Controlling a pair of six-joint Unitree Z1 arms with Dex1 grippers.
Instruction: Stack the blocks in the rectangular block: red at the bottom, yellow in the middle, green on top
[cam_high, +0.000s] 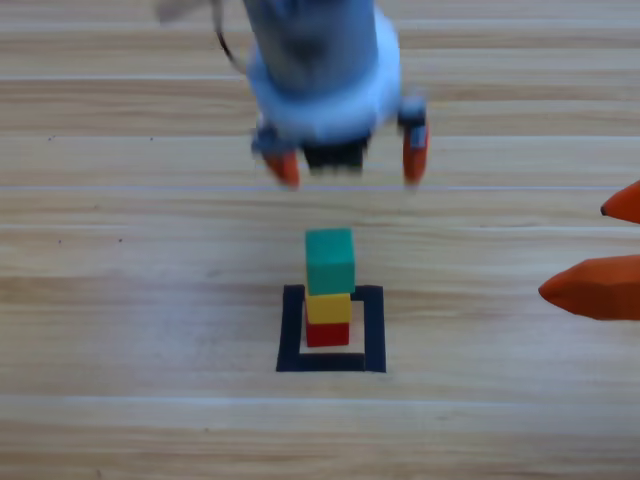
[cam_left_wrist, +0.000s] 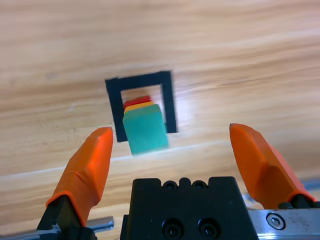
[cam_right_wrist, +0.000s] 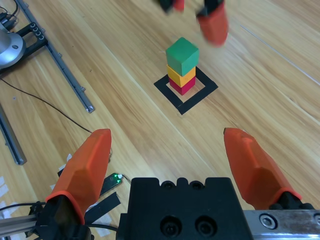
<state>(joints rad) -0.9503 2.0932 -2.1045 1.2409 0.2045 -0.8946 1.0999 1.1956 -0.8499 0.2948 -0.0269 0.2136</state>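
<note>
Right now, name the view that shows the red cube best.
The right wrist view: the red cube shows two side faces under the yellow. The high view shows one face; the left wrist view only a sliver.

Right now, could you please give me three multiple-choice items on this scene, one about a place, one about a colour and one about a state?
1. Where does the stack of blocks stand?
A. Inside the black tape rectangle
B. Outside it, at the table's edge
C. Between the right hand's jaws

2. Which colour is the top cube?
A. Red
B. Yellow
C. Green

3. How is the left hand?
A. Shut on the green cube
B. Open, holding nothing
C. Shut on the red cube

Answers:
1 A: the red cube sits within the tape rectangle.
2 C: the green cube lies on the yellow cube, which lies on red.
3 B: the left hand has its jaws spread apart, clear of the stack; the right hand waits at the right edge, also open.
</note>
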